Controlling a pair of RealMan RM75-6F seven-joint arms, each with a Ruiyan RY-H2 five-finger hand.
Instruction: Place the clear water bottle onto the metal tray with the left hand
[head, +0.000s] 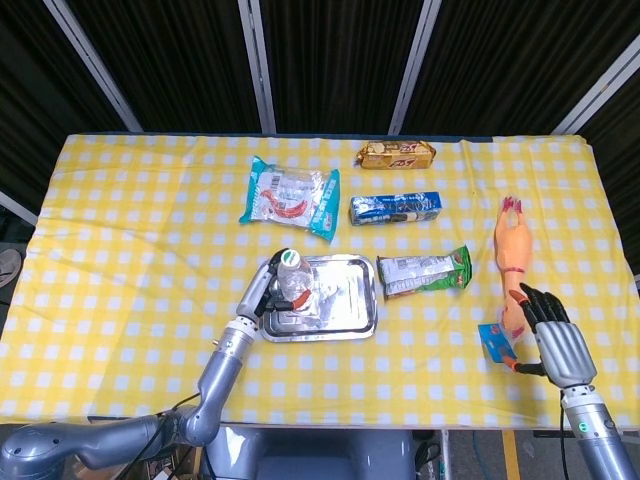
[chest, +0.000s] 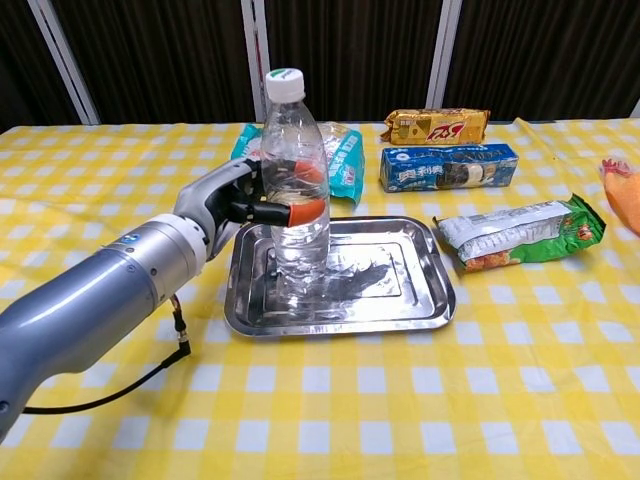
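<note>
The clear water bottle (chest: 295, 175) with a white cap stands upright over the left part of the metal tray (chest: 400, 300), its base at or just above the tray floor. My left hand (chest: 240, 198) grips the bottle around its middle, orange fingertips wrapped on its front. From the head view the bottle (head: 293, 283) and left hand (head: 262, 292) sit at the tray's (head: 350, 300) left side. My right hand (head: 553, 342) hovers at the table's right front, fingers apart, holding nothing.
Behind the tray lie a teal snack bag (chest: 345, 160), a blue biscuit box (chest: 449, 167) and a gold biscuit pack (chest: 435, 125). A green-white packet (chest: 520, 232) lies right of the tray. A rubber chicken (head: 513, 250) and a small blue packet (head: 494, 342) are near my right hand.
</note>
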